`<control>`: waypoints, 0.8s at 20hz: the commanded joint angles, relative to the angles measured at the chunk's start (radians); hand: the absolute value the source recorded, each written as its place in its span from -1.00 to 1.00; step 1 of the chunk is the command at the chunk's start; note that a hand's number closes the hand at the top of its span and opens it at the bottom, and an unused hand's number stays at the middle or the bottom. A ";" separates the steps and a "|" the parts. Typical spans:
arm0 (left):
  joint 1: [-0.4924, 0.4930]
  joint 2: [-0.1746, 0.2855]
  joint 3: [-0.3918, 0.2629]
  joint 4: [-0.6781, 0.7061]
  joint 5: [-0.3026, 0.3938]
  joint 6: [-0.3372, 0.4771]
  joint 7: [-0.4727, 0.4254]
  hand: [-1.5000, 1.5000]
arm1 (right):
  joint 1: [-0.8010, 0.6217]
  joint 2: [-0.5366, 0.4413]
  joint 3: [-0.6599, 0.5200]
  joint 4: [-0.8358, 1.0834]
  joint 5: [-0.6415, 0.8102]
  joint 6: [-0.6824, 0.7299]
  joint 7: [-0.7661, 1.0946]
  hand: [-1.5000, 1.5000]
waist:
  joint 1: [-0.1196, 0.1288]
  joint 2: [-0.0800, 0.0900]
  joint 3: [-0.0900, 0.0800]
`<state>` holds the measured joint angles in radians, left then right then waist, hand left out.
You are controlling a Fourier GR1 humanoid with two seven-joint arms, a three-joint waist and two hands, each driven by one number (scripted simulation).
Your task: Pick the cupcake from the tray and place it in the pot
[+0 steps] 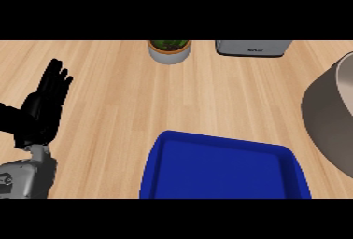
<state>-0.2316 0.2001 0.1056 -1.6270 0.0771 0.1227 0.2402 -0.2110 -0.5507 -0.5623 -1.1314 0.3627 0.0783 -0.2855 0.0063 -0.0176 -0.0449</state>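
A blue tray lies on the wooden counter at the lower middle, and no cupcake shows on it. A large grey pot fills the right edge, only partly in view. My left hand stands open at the left edge, fingers up, resting well away from the tray. My right hand is nowhere in the view, and no cupcake shows anywhere.
A small potted plant in a white pot stands at the back middle. A grey appliance sits at the back right. Bare wooden counter spreads between these and the tray.
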 commanded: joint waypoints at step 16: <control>-0.007 0.017 0.038 0.031 0.012 -0.007 -0.013 0.00 | 0.037 -0.253 -0.317 0.455 -0.379 0.423 -0.229 -1.00 | -0.009 0.023 0.049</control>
<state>-0.2188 0.2098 0.1315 -1.6134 0.0847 0.1163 0.2239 -0.2160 -0.7658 -0.8403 -0.8047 0.0177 0.4161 -0.4199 -0.0006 -0.0029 -0.0235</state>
